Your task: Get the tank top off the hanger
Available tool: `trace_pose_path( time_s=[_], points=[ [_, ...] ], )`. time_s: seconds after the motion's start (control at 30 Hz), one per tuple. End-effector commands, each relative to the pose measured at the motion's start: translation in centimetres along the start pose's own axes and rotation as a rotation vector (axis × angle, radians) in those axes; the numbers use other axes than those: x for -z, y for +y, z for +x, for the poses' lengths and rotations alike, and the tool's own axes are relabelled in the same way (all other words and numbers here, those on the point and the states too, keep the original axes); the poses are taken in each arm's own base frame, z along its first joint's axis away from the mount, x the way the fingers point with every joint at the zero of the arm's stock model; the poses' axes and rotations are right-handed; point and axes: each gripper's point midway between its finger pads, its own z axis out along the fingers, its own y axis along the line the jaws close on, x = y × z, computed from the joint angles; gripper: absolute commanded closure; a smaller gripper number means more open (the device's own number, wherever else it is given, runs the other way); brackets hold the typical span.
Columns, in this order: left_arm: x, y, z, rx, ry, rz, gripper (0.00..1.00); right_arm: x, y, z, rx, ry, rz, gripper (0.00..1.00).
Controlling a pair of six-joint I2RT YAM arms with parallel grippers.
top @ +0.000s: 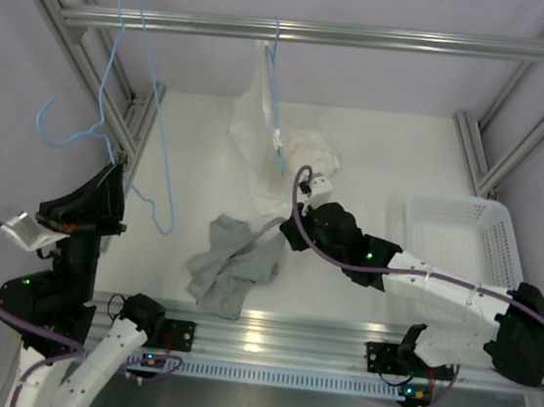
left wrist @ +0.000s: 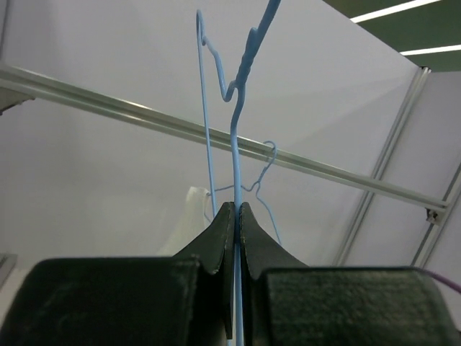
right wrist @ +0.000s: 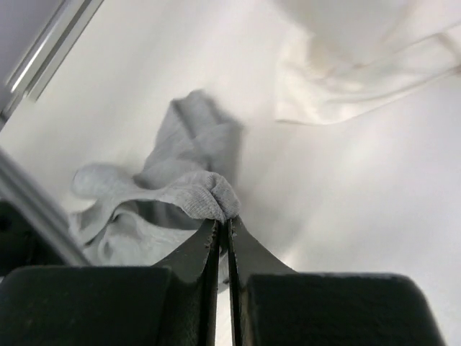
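Note:
The grey tank top (top: 234,263) lies crumpled on the white table, apart from the hanger. My right gripper (top: 287,227) is shut on a fold of its upper right edge and holds that fold well above the table. In the right wrist view the grey cloth (right wrist: 180,189) bunches at the shut gripper (right wrist: 222,220). My left gripper (top: 117,168) is shut on the bare light-blue wire hanger (top: 156,151) and holds it up at the left. In the left wrist view the wire (left wrist: 235,122) runs up from between the closed jaws of my left gripper (left wrist: 237,209).
A second blue hanger (top: 274,115) with the white garment (top: 277,160) hangs from the rail (top: 369,38); the garment's lower part rests on the table just behind my right gripper. A white basket (top: 464,240) stands at the right. Frame posts flank both sides.

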Motion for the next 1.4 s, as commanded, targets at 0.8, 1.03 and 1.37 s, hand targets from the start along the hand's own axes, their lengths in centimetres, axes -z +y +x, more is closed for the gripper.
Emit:
trace_pose_path(
  time_s=[0.8, 1.03, 1.37],
  points=[
    [-5.5, 3.7, 9.2, -0.2, 0.627, -0.287, 1.0, 4.4, -7.1, 1.8, 0.002, -0.052, 0.145, 0.06],
    [-10.8, 3.7, 10.0, -0.29, 0.636, -0.29, 1.0, 8.1, -7.1, -0.2, -0.012, -0.124, 0.138, 0.01],
    [-15.4, 5.7, 14.0, -0.374, 0.718, -0.378, 1.0, 13.6, -6.3, -2.2, -0.028, -0.21, 0.066, 0.01]
  ],
)
